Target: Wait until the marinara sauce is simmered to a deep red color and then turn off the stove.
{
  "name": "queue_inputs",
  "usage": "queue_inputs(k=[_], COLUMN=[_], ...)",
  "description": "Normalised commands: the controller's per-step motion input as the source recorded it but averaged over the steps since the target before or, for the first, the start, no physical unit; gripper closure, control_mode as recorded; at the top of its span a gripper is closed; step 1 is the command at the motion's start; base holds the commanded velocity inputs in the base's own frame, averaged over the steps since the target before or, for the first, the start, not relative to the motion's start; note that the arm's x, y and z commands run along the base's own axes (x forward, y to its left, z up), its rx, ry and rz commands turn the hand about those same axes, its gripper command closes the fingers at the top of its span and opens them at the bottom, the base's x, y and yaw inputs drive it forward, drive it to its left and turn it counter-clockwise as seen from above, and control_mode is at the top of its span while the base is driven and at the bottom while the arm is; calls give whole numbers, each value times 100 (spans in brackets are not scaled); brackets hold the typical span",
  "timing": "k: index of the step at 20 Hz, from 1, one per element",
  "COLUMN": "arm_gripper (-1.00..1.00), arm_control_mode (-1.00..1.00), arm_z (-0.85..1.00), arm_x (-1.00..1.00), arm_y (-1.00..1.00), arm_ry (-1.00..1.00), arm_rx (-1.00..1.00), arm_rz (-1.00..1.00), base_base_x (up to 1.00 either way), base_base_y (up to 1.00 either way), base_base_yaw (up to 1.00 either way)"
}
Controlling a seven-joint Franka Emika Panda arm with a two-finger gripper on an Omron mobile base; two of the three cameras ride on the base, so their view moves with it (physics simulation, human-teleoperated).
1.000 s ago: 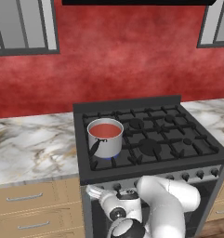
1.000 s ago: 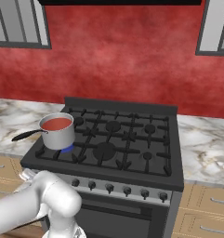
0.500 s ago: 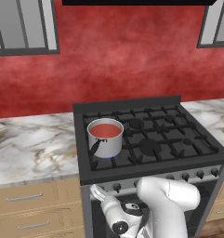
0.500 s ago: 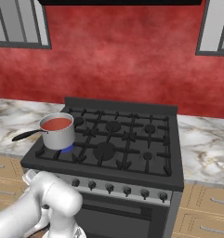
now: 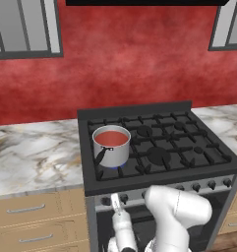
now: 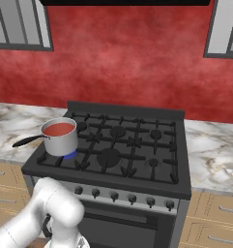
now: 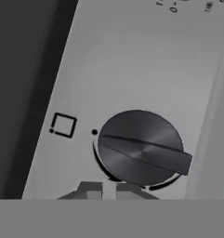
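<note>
Hand view: the knob (image 7: 140,148) is found just ahead of the gripper (image 7: 109,189), its ridge lying crosswise to the nearly closed, empty fingers.

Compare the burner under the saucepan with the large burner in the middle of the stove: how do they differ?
The burner under the saucepan shows a blue flame; the middle burner shows none. The first carries the steel saucepan with red marinara sauce; the middle one carries nothing. The first sits at the stove's front left corner, the other at its centre. Both lie under dark grates.
</note>
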Motion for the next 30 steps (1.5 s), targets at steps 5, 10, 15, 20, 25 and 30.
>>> queue_inputs(k=[5,10,15,20,25,30], arm_gripper=[100,100,100,100,100,100], arm_control_mode=[-100,-100,-100,-100,-100,-100], arm_z=[-75,-41,0,2,20,15], arm_x=[0,-3,-15,-54,-78,-87], arm_y=[0,0,0,0,0,0], arm_ry=[-38,-29,-2,-19,-29,-37], arm_rx=[50,39,11,9,9,3], arm_rz=[-71,-60,-9,-10,-9,-9], base_base_x=[0,0,0,0,0,0], base_base_y=[0,0,0,0,0,0], base_base_yaw=[0,0,0,0,0,0])
